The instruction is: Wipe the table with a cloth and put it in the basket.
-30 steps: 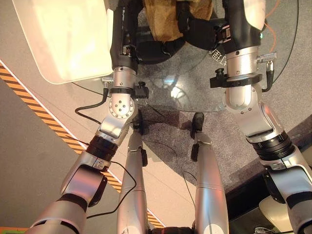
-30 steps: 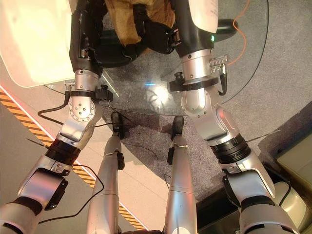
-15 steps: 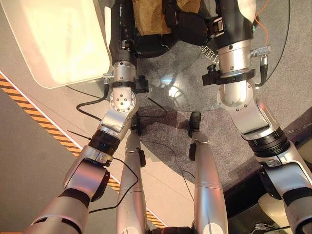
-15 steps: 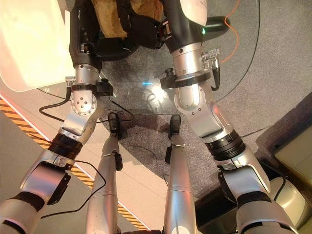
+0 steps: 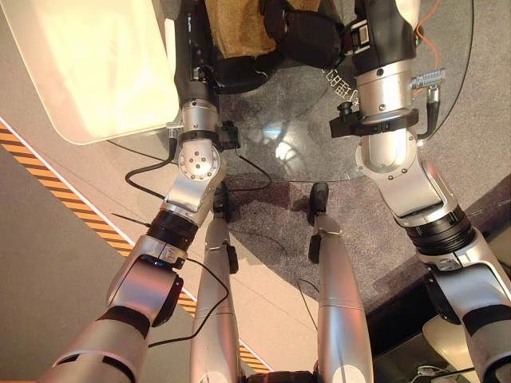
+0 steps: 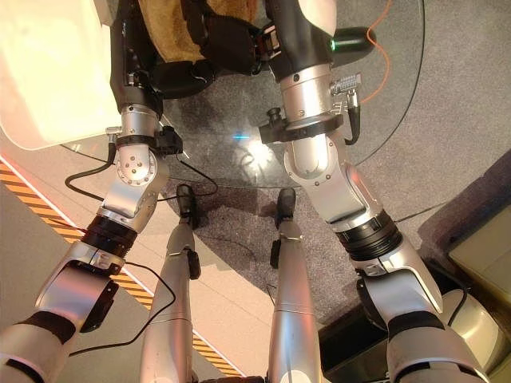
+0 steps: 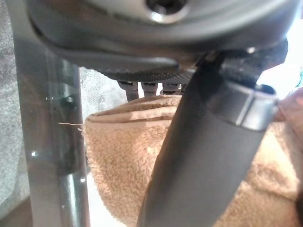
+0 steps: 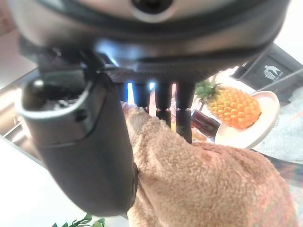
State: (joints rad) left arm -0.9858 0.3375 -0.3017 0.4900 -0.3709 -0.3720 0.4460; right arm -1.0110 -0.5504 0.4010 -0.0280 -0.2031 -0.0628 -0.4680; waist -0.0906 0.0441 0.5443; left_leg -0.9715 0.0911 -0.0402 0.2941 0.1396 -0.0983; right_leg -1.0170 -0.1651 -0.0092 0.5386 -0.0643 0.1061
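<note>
The glass table (image 5: 303, 152) is brightly lit. Two white glare patches lie on the glass close to its near edge, between the two arms. The white panel (image 5: 88, 64) to the left of the table is washed out almost to plain white, and its surface detail is lost. Under the table's near edge, soft shadows fall on the grey carpet (image 5: 271, 215). In the wrist views, the tan cloth (image 7: 123, 156) above the table is evenly lit, with pale highlights on its folds. The background beyond it burns out to white.

one tan cloth (image 5: 239, 28), one glass table (image 5: 303, 136), two hands, one pineapple (image 8: 229, 105), one plate (image 8: 253, 130)
</note>
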